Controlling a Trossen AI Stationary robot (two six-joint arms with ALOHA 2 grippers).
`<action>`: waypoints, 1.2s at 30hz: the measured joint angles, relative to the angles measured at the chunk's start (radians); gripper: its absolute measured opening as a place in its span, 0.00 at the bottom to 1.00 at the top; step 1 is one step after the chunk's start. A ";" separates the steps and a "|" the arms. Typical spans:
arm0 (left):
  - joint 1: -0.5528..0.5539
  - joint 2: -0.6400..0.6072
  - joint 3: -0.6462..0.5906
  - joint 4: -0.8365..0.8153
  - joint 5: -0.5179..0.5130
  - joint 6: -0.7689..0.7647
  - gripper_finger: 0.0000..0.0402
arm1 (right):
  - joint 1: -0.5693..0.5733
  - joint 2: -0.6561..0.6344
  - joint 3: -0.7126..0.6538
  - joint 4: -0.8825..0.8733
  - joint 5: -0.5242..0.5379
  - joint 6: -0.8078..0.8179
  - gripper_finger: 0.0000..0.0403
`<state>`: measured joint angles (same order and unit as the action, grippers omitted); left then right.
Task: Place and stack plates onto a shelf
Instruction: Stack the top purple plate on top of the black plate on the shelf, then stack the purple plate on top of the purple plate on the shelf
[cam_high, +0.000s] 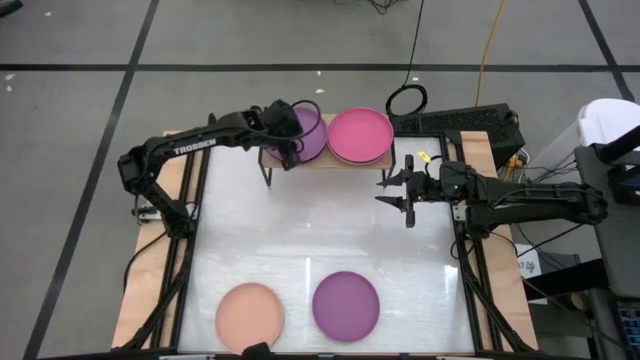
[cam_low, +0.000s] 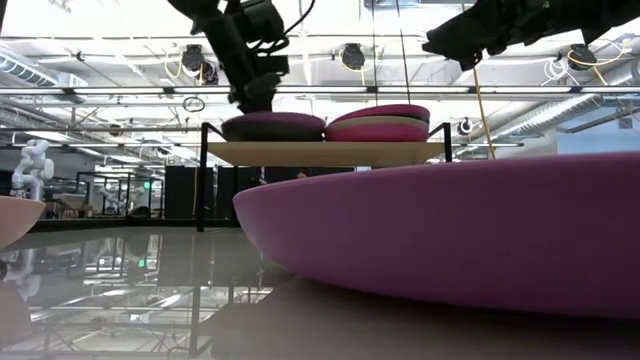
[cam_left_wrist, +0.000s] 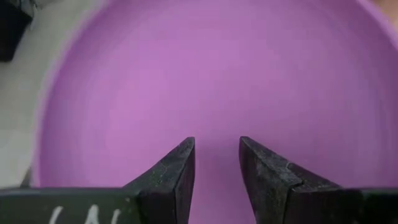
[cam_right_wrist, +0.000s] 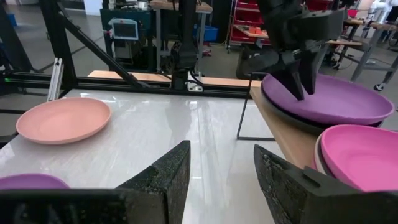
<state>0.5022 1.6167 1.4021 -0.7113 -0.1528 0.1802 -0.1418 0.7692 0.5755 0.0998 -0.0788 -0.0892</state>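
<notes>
The shelf (cam_high: 330, 163) (cam_low: 320, 152) stands at the table's far edge. On its left half a purple plate (cam_high: 312, 135) (cam_left_wrist: 211, 68) (cam_right_wrist: 336, 99) lies on a black plate (cam_low: 275, 130). On its right half a magenta plate (cam_high: 360, 135) (cam_low: 380, 112) tops a cream one and another magenta one. My left gripper (cam_high: 292, 148) (cam_left_wrist: 216, 142) (cam_right_wrist: 303, 93) is open, pointing down into the purple plate near its rim. My right gripper (cam_high: 385, 192) (cam_right_wrist: 221, 149) hovers open right of the shelf. A peach plate (cam_high: 250, 312) (cam_right_wrist: 62, 119) and a second purple plate (cam_high: 346, 305) (cam_low: 480, 230) rest on the table near its near edge. My left gripper comes at the shelf's purple plate from above, its fingertips (cam_right_wrist: 305, 94) down at the plate's inner face (cam_left_wrist: 214, 118) near the rim, with nothing between them. Whether they touch the plate I cannot tell.
The table's white middle (cam_high: 320, 230) lies between the shelf and the two near plates. A black keyboard (cam_high: 455, 122) and a cable loop (cam_high: 407, 99) sit beyond the far right corner. Black frame rails (cam_high: 190, 230) run along both table sides.
</notes>
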 joint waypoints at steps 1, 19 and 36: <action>0.005 0.000 -0.002 -0.010 0.000 -0.012 0.33 | 0.000 0.000 0.000 0.000 0.000 0.000 0.39; -0.012 -0.109 0.002 0.036 -0.001 -0.006 0.33 | 0.000 0.000 0.000 0.000 0.000 0.005 0.39; -0.248 -0.527 -0.208 0.444 0.049 -0.023 0.33 | 0.000 0.000 0.000 -0.014 0.000 0.017 0.39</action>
<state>0.2543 1.0901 1.1940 -0.2673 -0.1038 0.1575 -0.1421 0.7692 0.5755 0.0862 -0.0788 -0.0727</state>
